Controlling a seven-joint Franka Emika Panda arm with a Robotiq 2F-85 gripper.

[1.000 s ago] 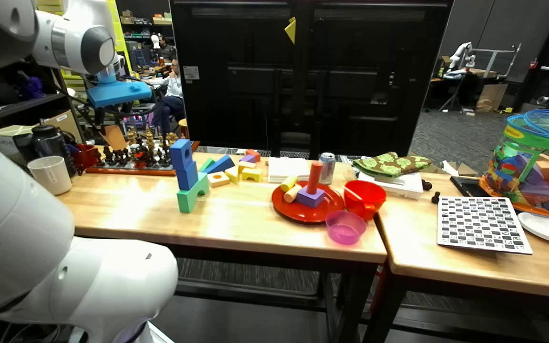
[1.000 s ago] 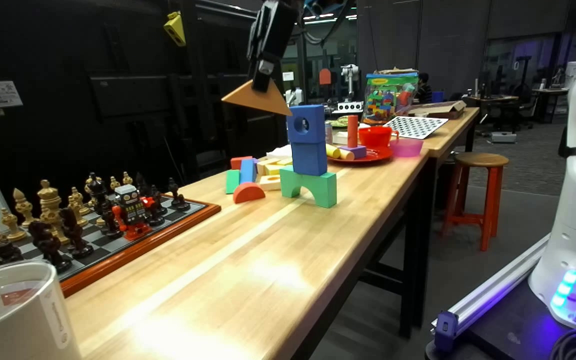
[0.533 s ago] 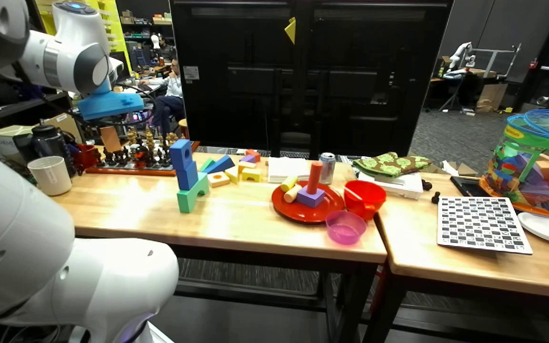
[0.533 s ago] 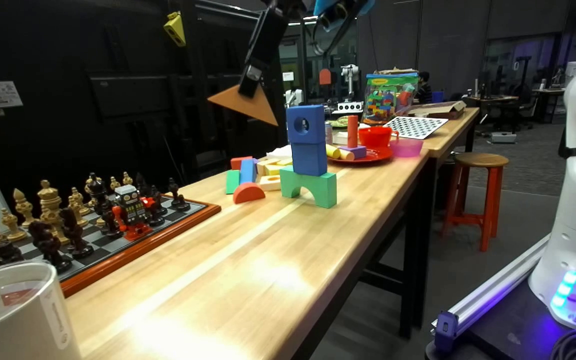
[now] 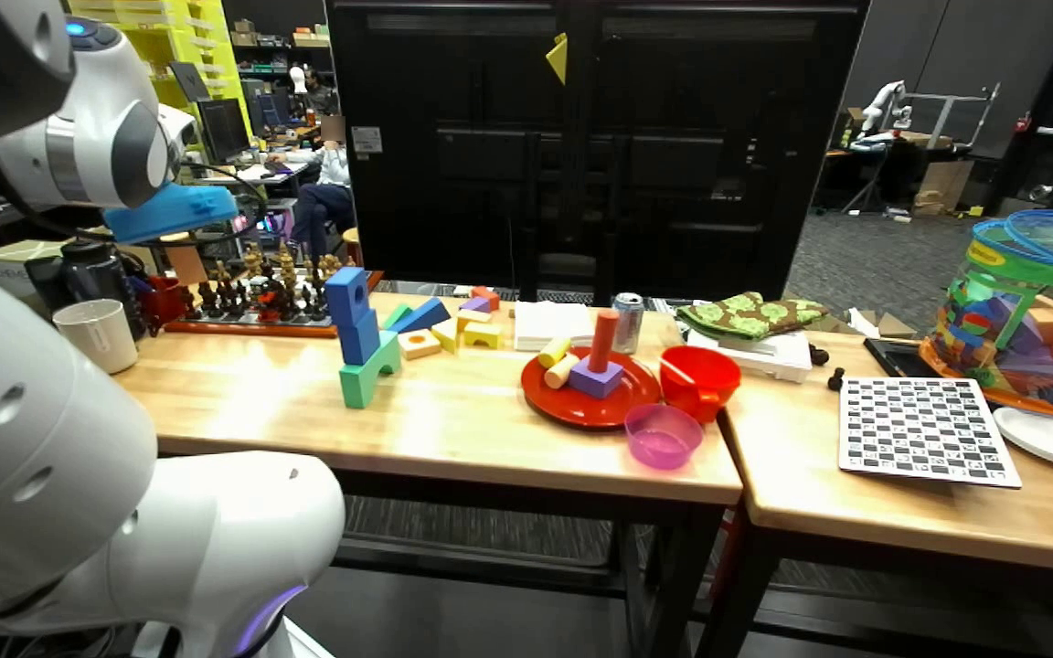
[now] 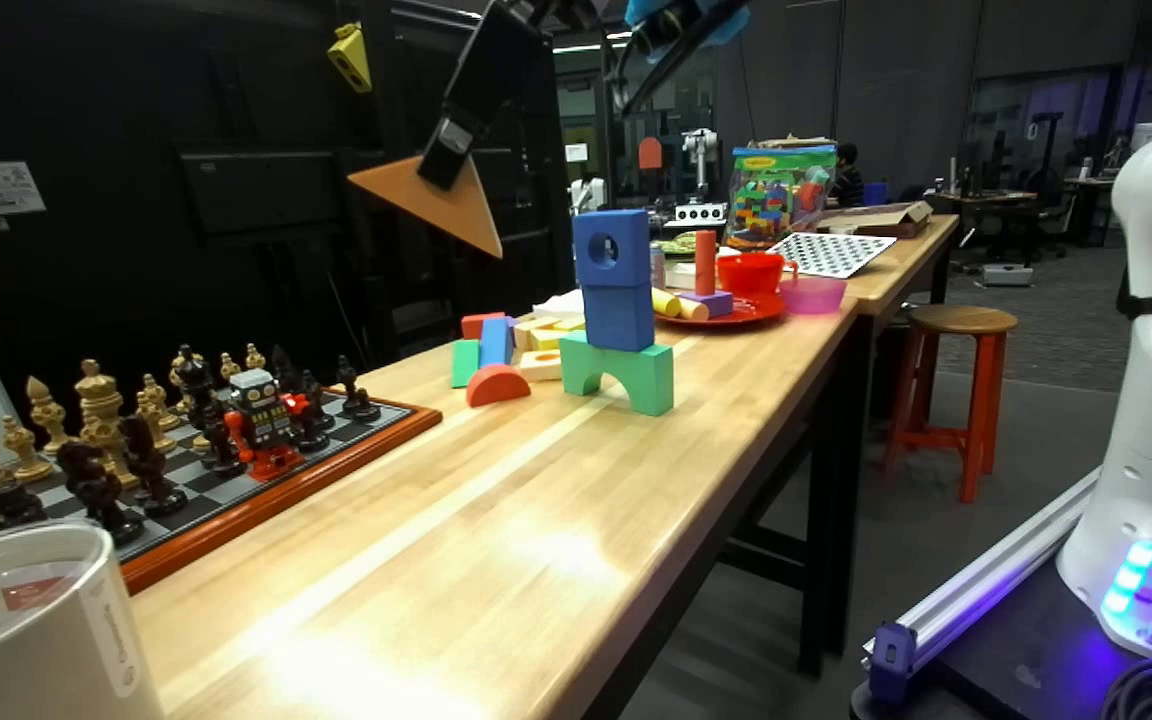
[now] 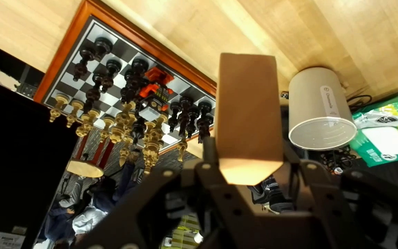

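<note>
My gripper (image 7: 249, 148) is shut on an orange triangular block (image 7: 249, 103), one finger on each side of it. In an exterior view that block hangs tilted in the air, left of a stack, with a black finger (image 6: 448, 160) across its face. The stack has a green arch (image 6: 641, 375) at the bottom, a plain blue block (image 6: 619, 318) on it, and a blue block with a round hole (image 6: 631, 235) on top. A small strip of the held block shows above the chess pieces in an exterior view, under the blue wrist part (image 5: 175, 212).
A chessboard (image 6: 366, 445) carries pieces and a toy robot (image 6: 261, 420). Near it stands a beige mug (image 7: 313, 90). Loose blocks, including a red half-round (image 6: 498, 385), lie behind the stack. Farther along are a red plate (image 5: 581, 416), a red cup (image 5: 700, 384) and a pink bowl (image 5: 664, 439).
The gripper has carried the orange block leftward in both exterior views, away from the blue and green stack. Its grip looks the same, and the stack has stayed put.
</note>
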